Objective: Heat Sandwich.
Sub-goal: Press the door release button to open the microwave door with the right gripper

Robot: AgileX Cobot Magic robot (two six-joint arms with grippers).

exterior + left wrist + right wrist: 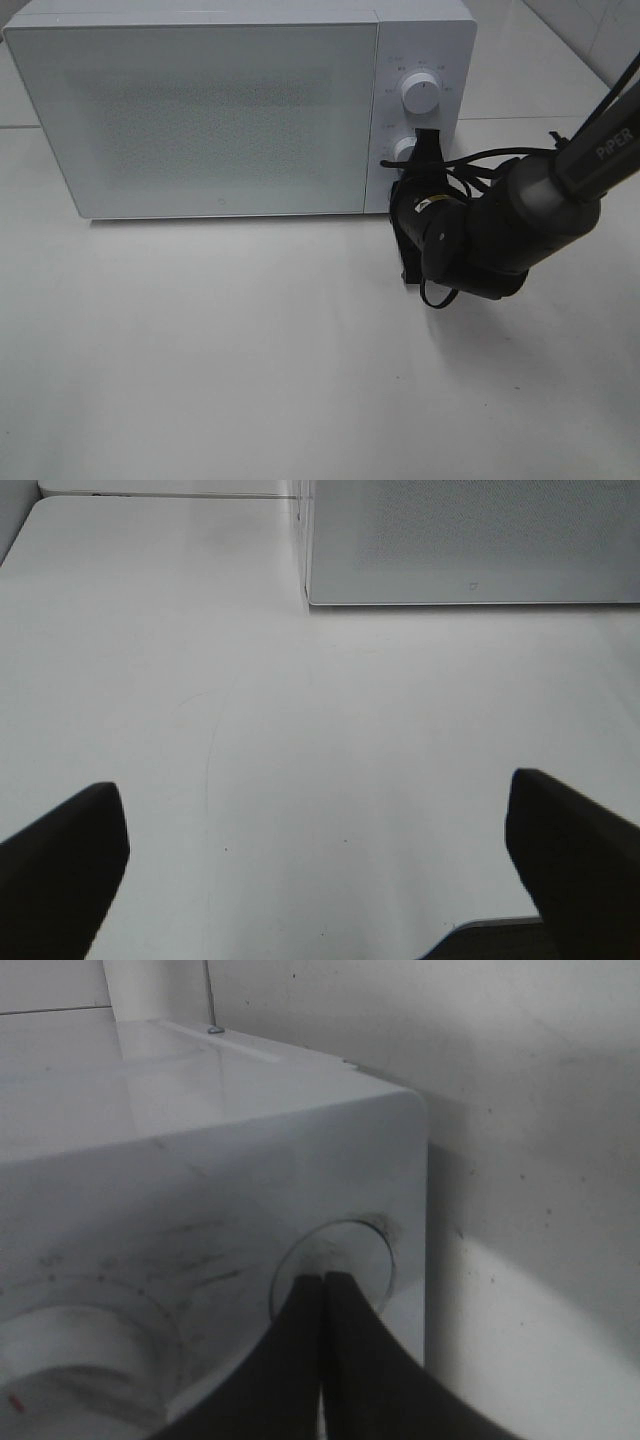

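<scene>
The sandwich is out of sight, presumably behind the shut microwave (pixel 200 110) door, at nine o'clock from the nearer right jaws. These are together, tips on the lower knob (pixel 402 150). The left jaws hang apart over the bench (pixel 300 730).

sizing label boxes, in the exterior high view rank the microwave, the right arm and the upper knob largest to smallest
1. microwave
2. right arm, enlarged by nearness to the camera
3. upper knob

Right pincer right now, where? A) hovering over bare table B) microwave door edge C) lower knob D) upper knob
C: the right pincer, tips together, sits on the lower knob of the microwave; the upper knob is uncovered.
</scene>
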